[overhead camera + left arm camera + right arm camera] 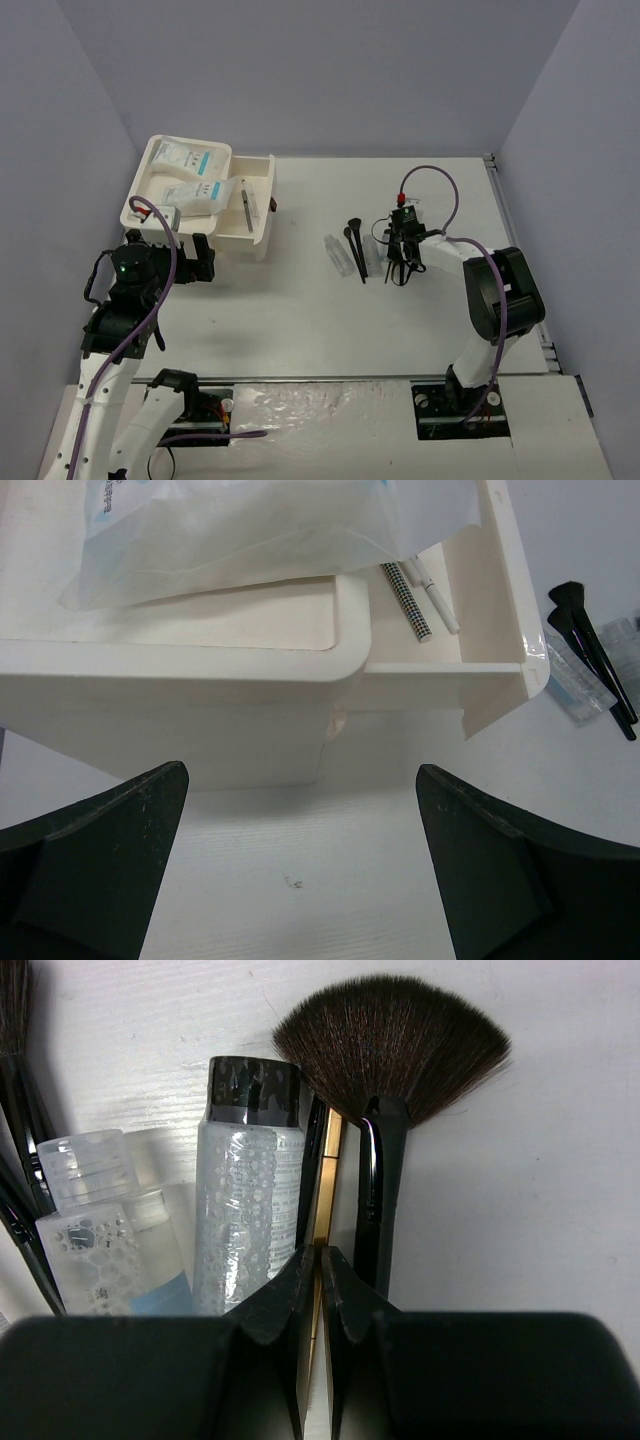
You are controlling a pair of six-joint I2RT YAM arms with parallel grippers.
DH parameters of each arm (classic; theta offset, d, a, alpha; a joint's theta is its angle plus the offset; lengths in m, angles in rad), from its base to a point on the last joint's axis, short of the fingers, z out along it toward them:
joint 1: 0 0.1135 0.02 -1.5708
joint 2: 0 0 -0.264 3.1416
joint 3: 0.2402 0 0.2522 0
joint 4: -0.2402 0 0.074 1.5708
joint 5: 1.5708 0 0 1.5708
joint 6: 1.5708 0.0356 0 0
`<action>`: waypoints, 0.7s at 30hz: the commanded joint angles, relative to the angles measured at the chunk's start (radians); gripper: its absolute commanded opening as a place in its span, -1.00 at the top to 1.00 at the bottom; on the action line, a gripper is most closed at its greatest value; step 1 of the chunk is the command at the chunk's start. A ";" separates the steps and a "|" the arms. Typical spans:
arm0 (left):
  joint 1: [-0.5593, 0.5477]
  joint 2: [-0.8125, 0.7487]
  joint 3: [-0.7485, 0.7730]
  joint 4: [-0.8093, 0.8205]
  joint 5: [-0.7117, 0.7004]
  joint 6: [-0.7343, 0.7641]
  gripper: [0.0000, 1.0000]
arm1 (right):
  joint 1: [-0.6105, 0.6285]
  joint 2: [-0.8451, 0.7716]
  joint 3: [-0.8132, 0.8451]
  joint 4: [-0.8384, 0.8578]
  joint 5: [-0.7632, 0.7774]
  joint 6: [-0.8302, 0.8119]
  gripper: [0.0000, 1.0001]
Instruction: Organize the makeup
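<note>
Two white packets with teal labels (pixel 190 172) lie in the top tray of the white box (pixel 146 170); one also shows in the left wrist view (pixel 230 530). The box's drawer (pixel 262 178) stands pulled out with thin sticks (pixel 410 605) inside. My left gripper (pixel 205 260) is open and empty above the table in front of the box (pixel 300 870). Black brushes (pixel 355 245) and clear tubes (pixel 338 255) lie mid-table. My right gripper (pixel 400 268) is down among them. Its jaws (pixel 318 1260) are shut on a thin gold-brown stick (pixel 328 1175), between a black-capped tube (pixel 245 1180) and a fan brush (pixel 390 1040).
A clear-capped tube (pixel 100 1230) and black brush handles (pixel 20 1120) lie left of my right gripper. A dark red knob (pixel 272 205) sits on the drawer front. Grey walls enclose the table on three sides.
</note>
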 commanded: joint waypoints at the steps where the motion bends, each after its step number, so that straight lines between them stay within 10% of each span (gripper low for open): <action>1: -0.002 0.010 0.022 0.063 0.013 0.003 -0.94 | -0.009 0.010 0.028 0.034 0.046 0.013 0.90; 21: -0.002 0.009 0.022 0.063 0.017 0.003 -0.94 | -0.037 0.035 -0.007 0.001 -0.002 0.030 0.71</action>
